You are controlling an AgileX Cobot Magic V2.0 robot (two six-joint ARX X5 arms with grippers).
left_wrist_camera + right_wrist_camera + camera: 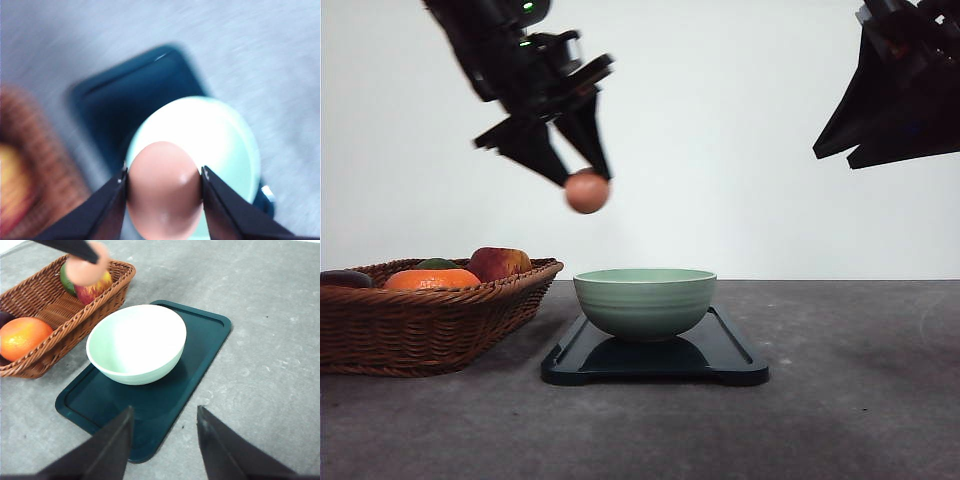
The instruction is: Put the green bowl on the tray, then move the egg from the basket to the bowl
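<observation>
The pale green bowl (645, 300) stands upright on the dark tray (730, 358) in the middle of the table. High above, between the basket and the bowl, my left gripper (588, 180) is shut on the reddish-brown egg (587, 191). From the left wrist, the egg (164, 190) sits pinched between both fingers over the near part of the bowl (220, 135). My right gripper (165, 432) hangs open and empty to the right of the tray (200, 340), raised at the upper right (900, 100) of the front view. The wicker basket (430, 325) rests left of the tray.
The basket holds an orange (432, 279), a red-yellow apple (500, 263), a green fruit (436, 264) and a dark fruit (345, 278). Grey tabletop (860, 380) stretches right of the tray and in front of it.
</observation>
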